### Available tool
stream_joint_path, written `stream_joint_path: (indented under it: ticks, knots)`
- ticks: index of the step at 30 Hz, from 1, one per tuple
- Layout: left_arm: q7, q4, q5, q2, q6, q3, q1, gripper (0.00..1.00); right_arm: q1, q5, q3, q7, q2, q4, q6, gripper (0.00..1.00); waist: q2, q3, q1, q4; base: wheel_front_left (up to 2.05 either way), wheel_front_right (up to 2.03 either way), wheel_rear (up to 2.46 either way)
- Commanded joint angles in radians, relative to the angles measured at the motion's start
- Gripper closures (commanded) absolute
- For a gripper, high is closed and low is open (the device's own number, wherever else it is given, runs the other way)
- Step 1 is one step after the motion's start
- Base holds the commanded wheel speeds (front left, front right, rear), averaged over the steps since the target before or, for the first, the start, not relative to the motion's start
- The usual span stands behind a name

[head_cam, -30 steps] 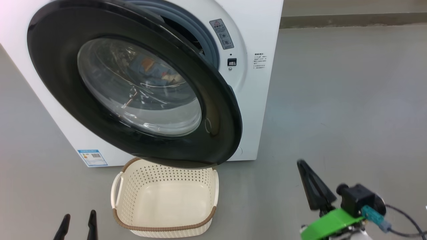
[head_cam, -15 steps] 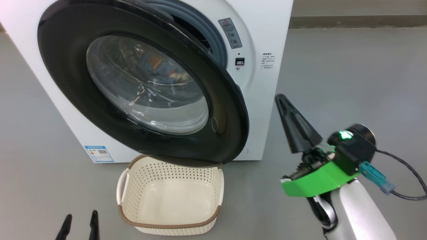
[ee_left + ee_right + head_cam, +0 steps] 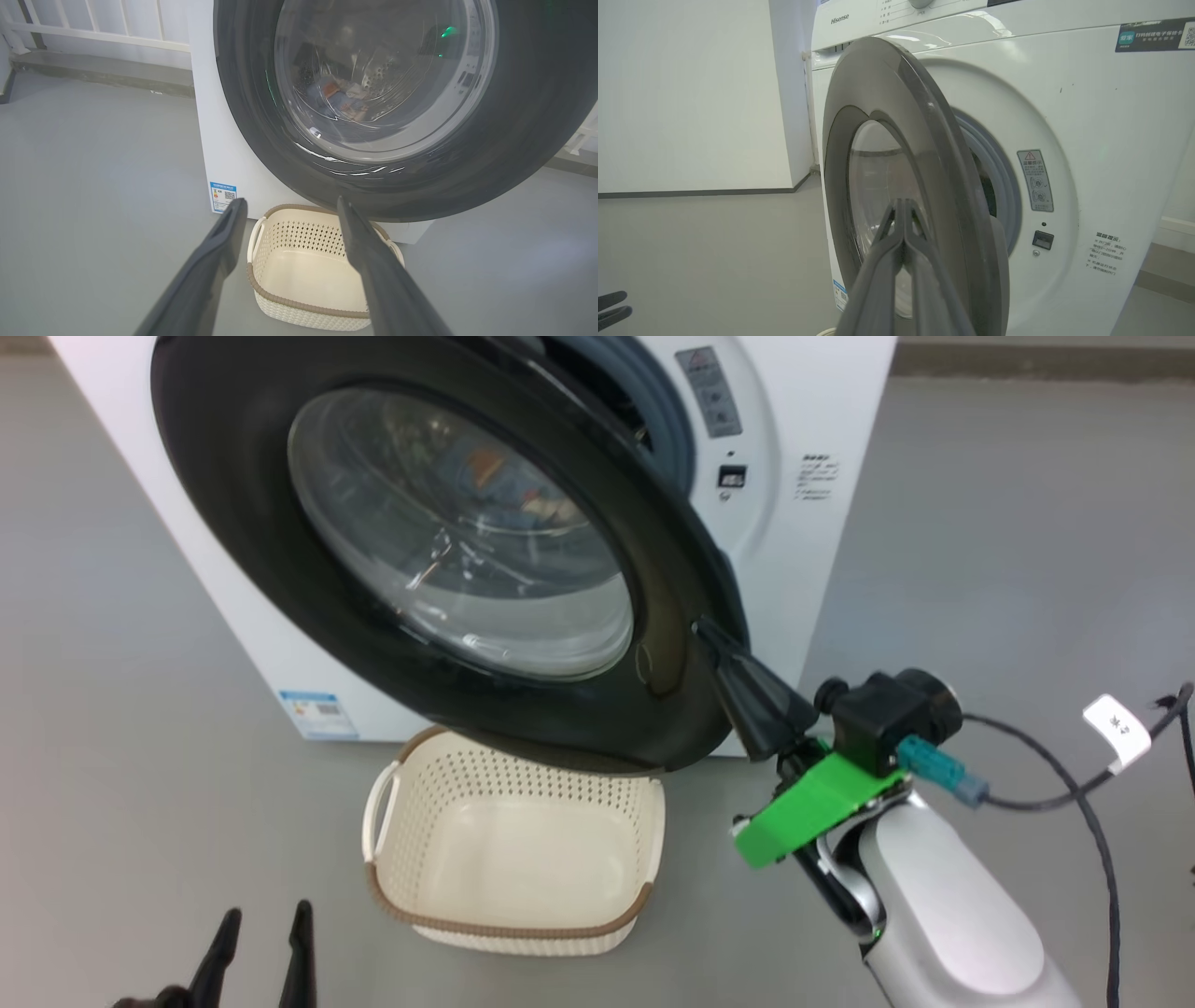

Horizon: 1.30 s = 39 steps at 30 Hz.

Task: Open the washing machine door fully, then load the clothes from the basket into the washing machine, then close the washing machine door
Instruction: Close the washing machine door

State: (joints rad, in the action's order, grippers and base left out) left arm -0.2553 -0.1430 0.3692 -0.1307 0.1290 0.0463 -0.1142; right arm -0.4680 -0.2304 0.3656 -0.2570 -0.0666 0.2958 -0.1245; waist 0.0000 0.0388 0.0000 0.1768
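The washing machine (image 3: 822, 392) stands with its black-rimmed washing machine door (image 3: 233, 523) partly swung out. Through the glass the clothes (image 3: 495, 485) lie in the drum, blue with orange patches. On the floor below the door sits the cream basket (image 3: 644, 821), its inside bare. My right gripper (image 3: 702, 627) is shut, holding nothing, its tips against the door's free right edge. In the right wrist view the right gripper (image 3: 901, 203) points at the door's rim (image 3: 887, 84). My left gripper (image 3: 288, 205) is open, low and to the left of the basket (image 3: 303, 305).
Grey floor spreads to the left and right of the machine. A black cable (image 3: 1074, 793) with a white tag trails from my right wrist. A blue label (image 3: 319, 714) marks the machine's lower front. A white wall and railing (image 3: 93, 23) stand behind.
The head camera has shifted. My shut right gripper has risen from low on the right and moved left to the door's free edge. The left gripper stays open.
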Motion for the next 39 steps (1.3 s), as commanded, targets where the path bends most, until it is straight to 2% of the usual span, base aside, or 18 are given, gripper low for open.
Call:
stream_joint_path:
  ticks: [1,11,23,39]
  knots:
    - [-0.006,0.022,0.007,-0.006,0.002,-0.027,0.053,0.0,-0.044,-0.003,0.007,-0.005,0.013,-0.012,-0.006,1.0,0.0,0.039,0.0,0.035,0.0,0.0,0.0]
    - [-0.006,0.011,0.046,-0.016,0.002,0.018,0.115,0.0,-0.124,0.036,-0.031,-0.005,0.012,0.08,-0.006,1.0,0.0,0.134,0.0,0.106,0.0,0.0,0.0]
    - [-0.006,0.007,0.056,-0.027,0.002,0.015,0.132,0.0,-0.16,0.054,-0.067,-0.005,-0.015,0.086,-0.006,1.0,0.0,0.152,0.0,0.107,0.0,0.0,0.0]
    - [-0.006,0.024,0.103,-0.055,0.002,0.063,0.203,0.0,-0.304,0.1,-0.096,-0.005,-0.073,0.122,-0.006,1.0,0.0,0.266,0.0,0.127,0.0,0.0,0.0]
